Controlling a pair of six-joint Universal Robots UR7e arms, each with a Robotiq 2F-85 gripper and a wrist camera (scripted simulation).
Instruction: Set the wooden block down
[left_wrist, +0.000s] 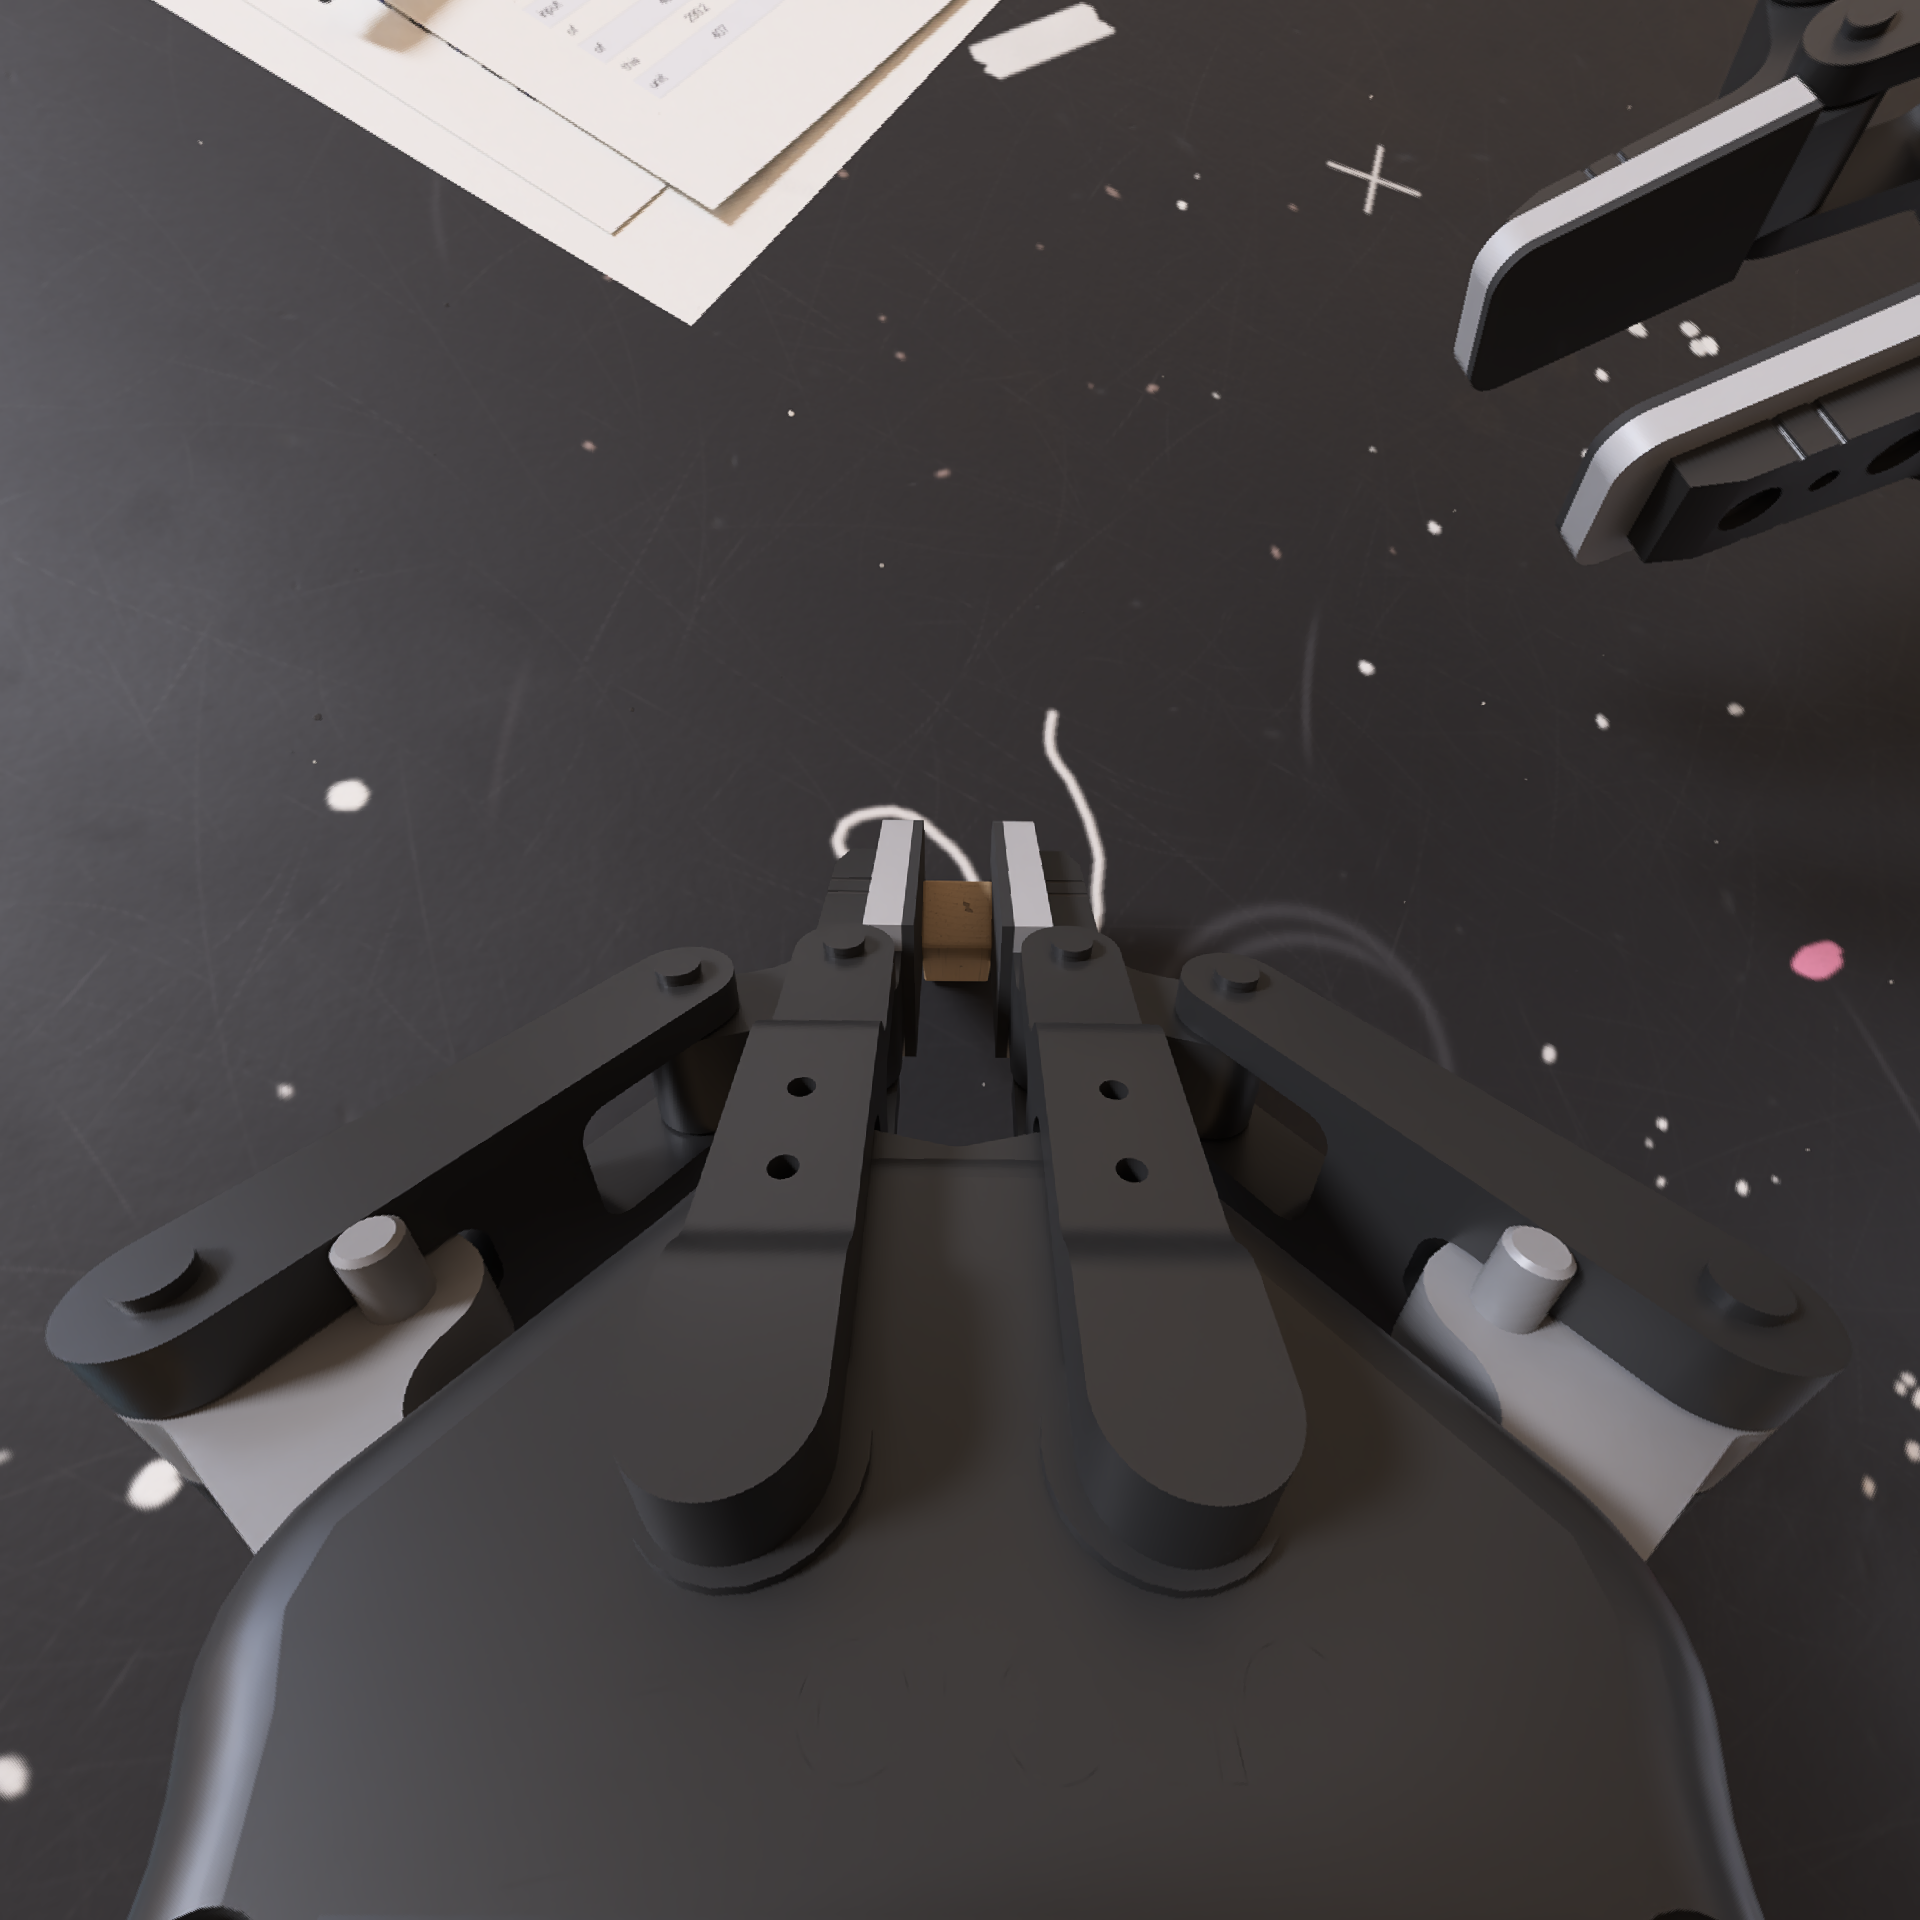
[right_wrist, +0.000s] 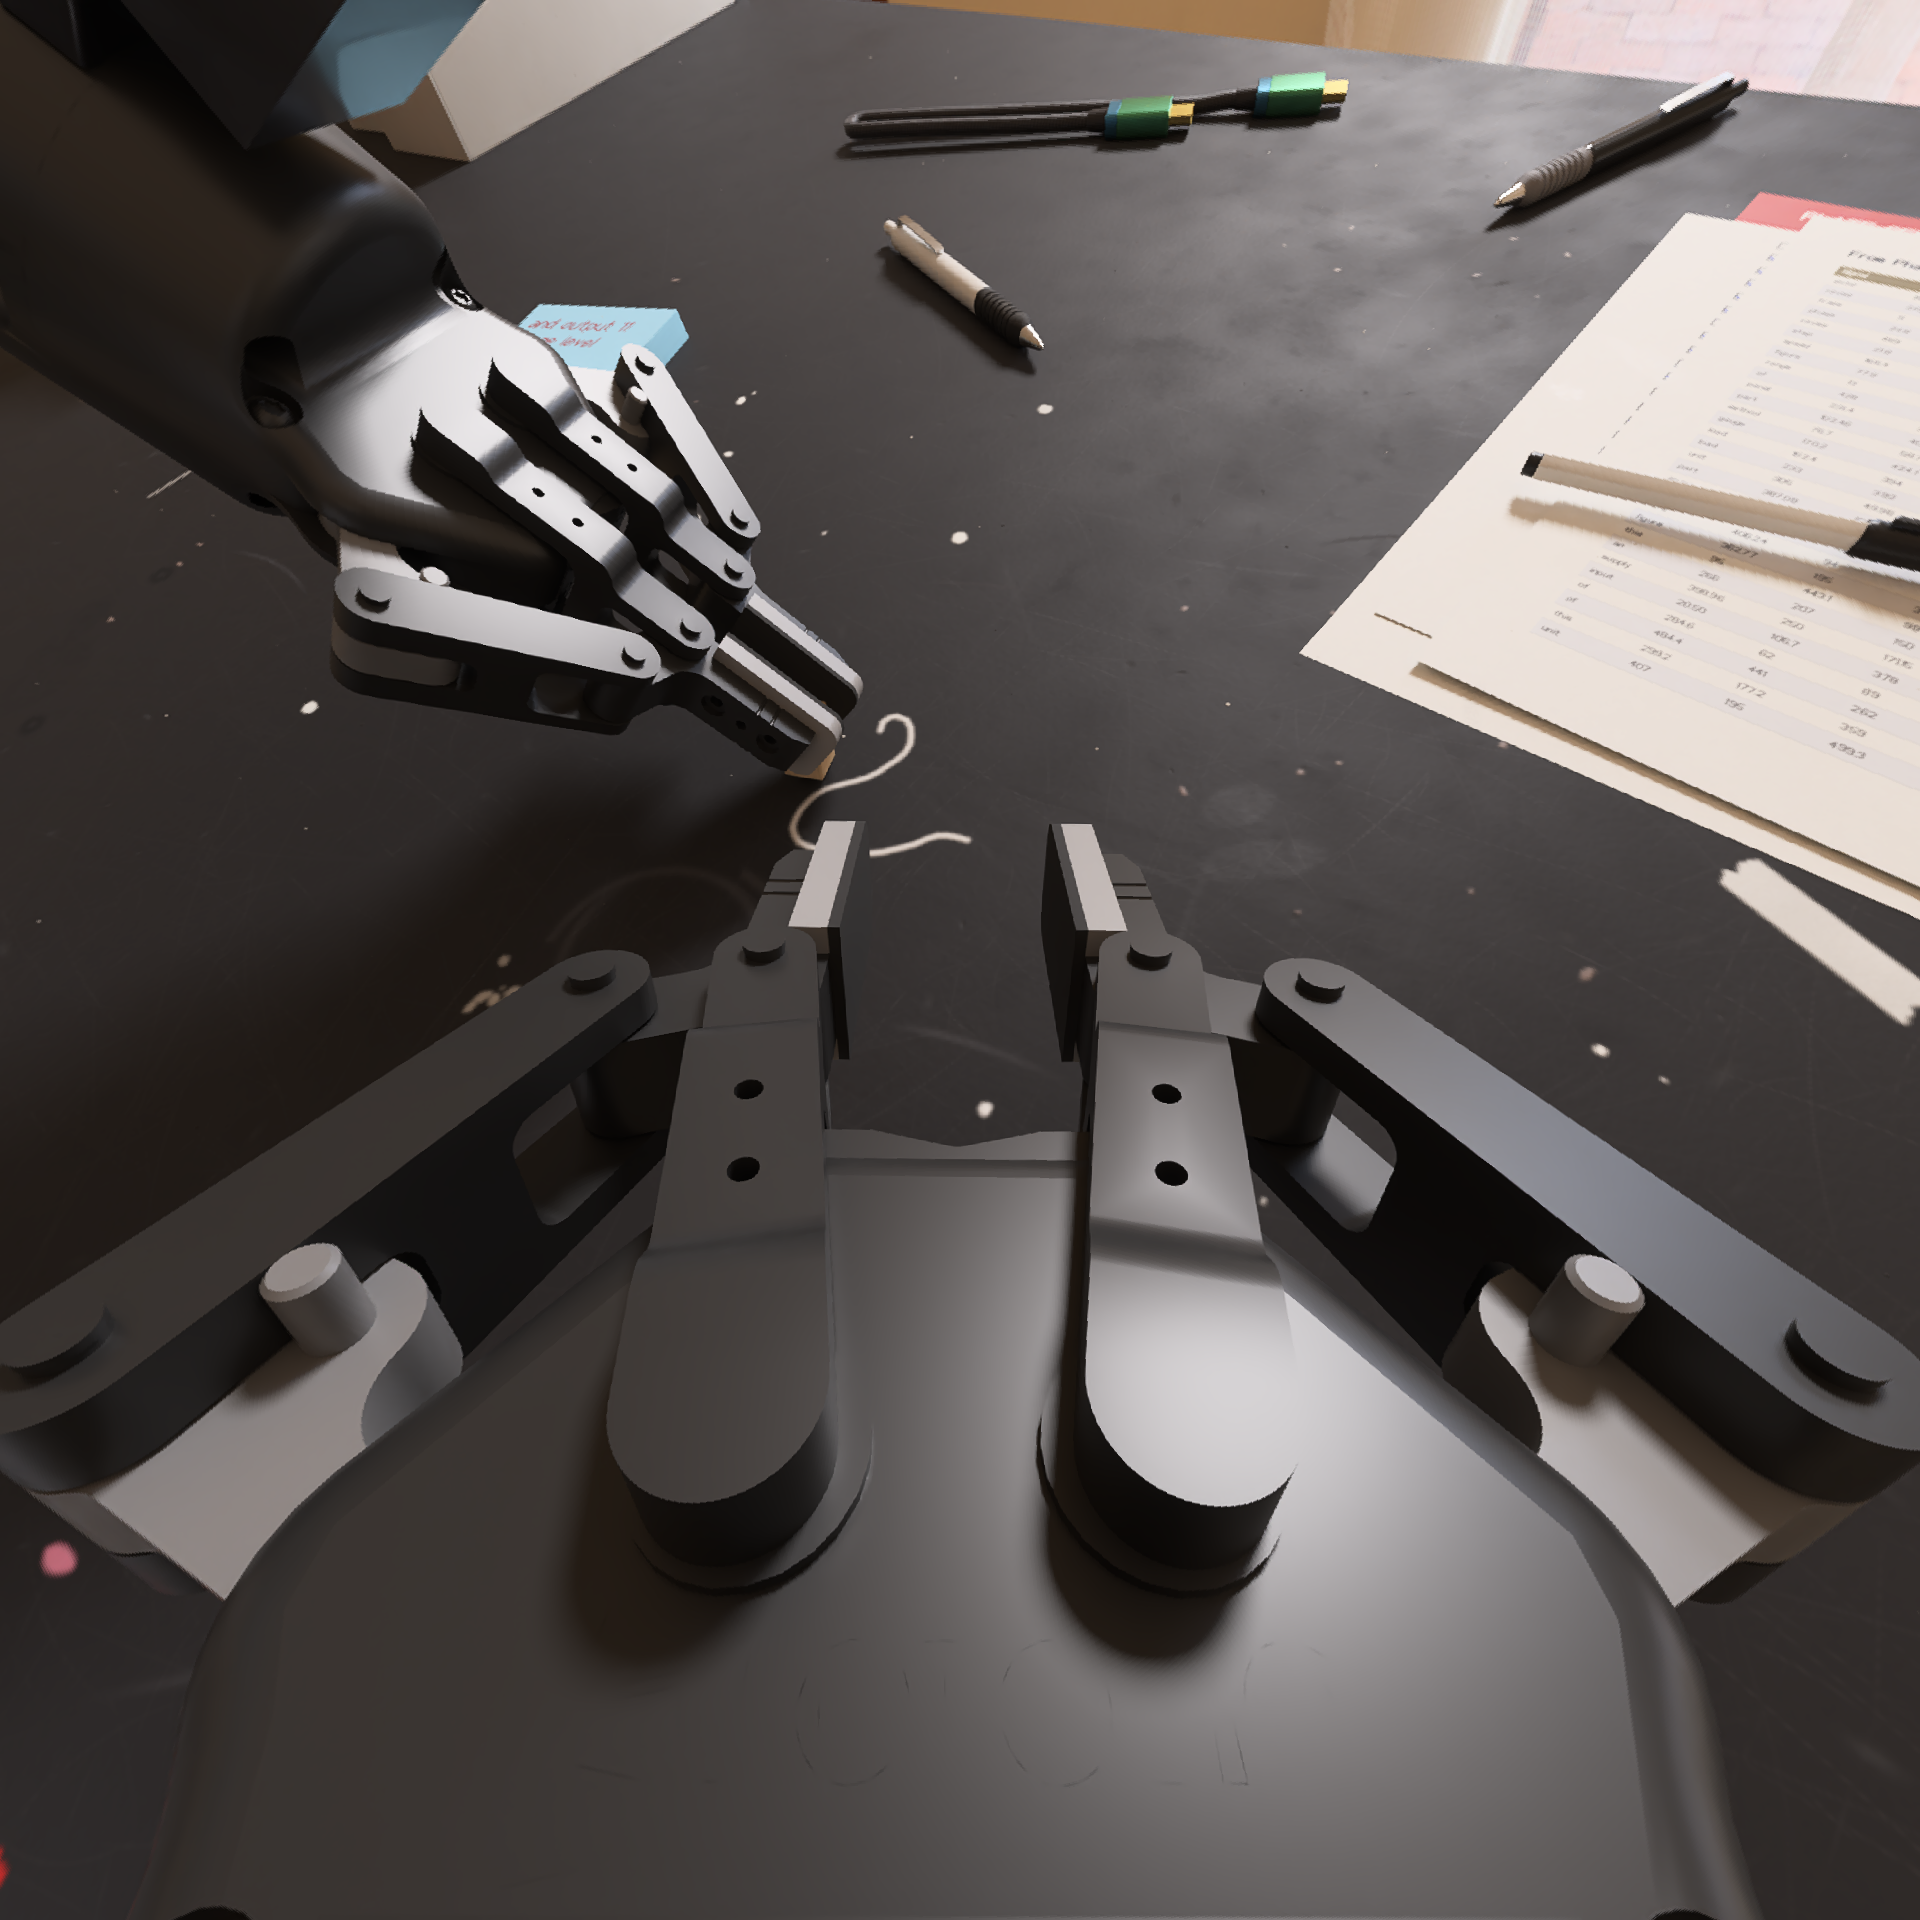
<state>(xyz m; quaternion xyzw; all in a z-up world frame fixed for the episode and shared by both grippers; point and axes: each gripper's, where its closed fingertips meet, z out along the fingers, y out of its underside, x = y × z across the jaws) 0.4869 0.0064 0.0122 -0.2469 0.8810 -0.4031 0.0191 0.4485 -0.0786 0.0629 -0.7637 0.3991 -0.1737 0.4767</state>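
Note:
A small light wooden block (left_wrist: 956, 928) sits between the pads of my left gripper (left_wrist: 957, 871), which is shut on it just above the dark table (left_wrist: 520, 623). In the right wrist view the left gripper (right_wrist: 821, 750) points down at the table, and only a tip of the block (right_wrist: 812, 769) shows at its fingertips, at or very near the surface. My right gripper (right_wrist: 951, 883) is open and empty, a short way from the left one. Its fingers (left_wrist: 1621, 301) also show at the upper right of the left wrist view.
Printed paper sheets (right_wrist: 1683, 540) with a marker (right_wrist: 1714, 509) on them lie to the right. Two pens (right_wrist: 961, 281) (right_wrist: 1621, 140), a cable (right_wrist: 1091, 112), a blue note pad (right_wrist: 608, 332) and a tape strip (right_wrist: 1818, 935) lie on the table. A white chalk squiggle (right_wrist: 883, 769) runs between the grippers.

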